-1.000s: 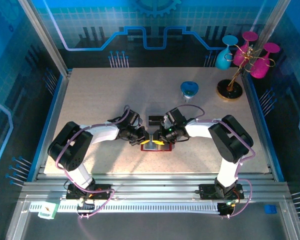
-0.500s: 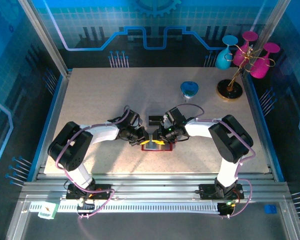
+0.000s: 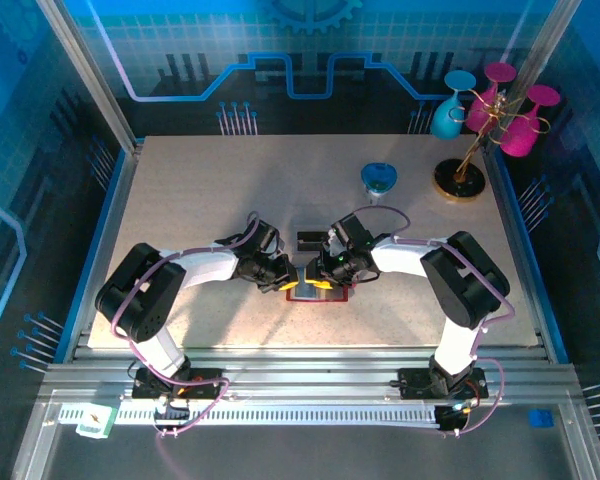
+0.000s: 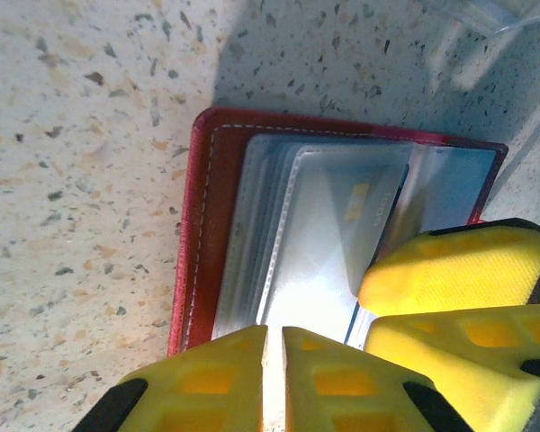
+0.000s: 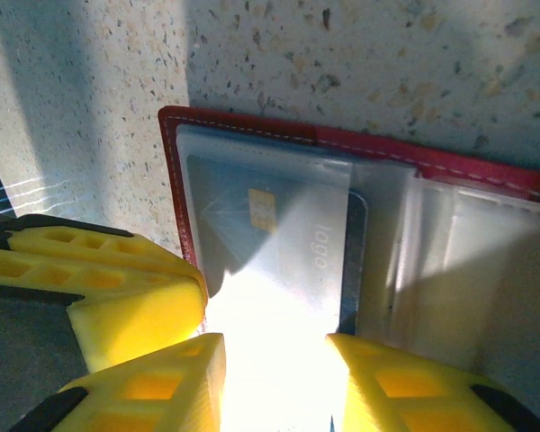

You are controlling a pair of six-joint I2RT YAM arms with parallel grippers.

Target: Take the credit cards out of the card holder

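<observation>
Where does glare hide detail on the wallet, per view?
Right wrist: white glare blows out the credit card near the right gripper; chip and print readable. Left wrist: bright streak across the card holder pockets. Top external: even light, holder tiny.

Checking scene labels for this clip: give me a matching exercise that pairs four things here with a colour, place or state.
Things:
1. card holder
2. left pincer
3. right pincer
4. chip card

States:
A. jaws apart
B. red, lying open
C. jaws closed
D. tucked inside the holder

Pairs: 1-B, 2-C, 3-A, 4-D
</observation>
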